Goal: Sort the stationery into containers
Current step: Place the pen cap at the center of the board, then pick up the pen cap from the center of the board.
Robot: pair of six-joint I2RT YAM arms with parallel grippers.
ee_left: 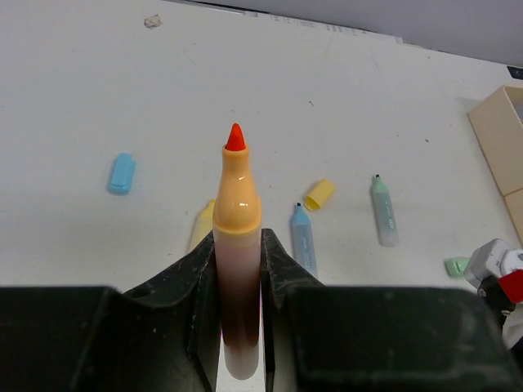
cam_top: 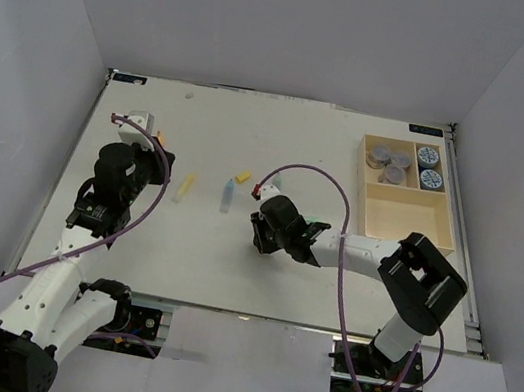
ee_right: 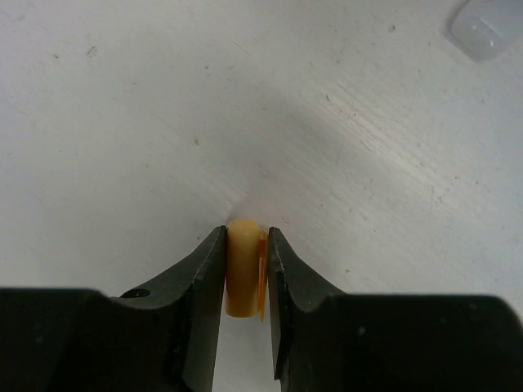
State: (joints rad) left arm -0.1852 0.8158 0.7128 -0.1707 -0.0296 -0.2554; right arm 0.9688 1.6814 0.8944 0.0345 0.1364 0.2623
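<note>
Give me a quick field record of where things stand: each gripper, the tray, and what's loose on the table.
left gripper: shut on orange marker, cap off, red tip showing
right gripper: shut on orange cap, at the table
tray: grey rolls in one small section, patterned rolls in another, large section bare
loose on table: yellow marker, blue marker, green marker, yellow cap, blue cap

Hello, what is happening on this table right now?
The left hand holds an uncapped orange marker. The right hand is shut on a small orange cap at the table surface. Several tape rolls already lie in the wooden tray; other markers and caps are loose on the table.
</note>
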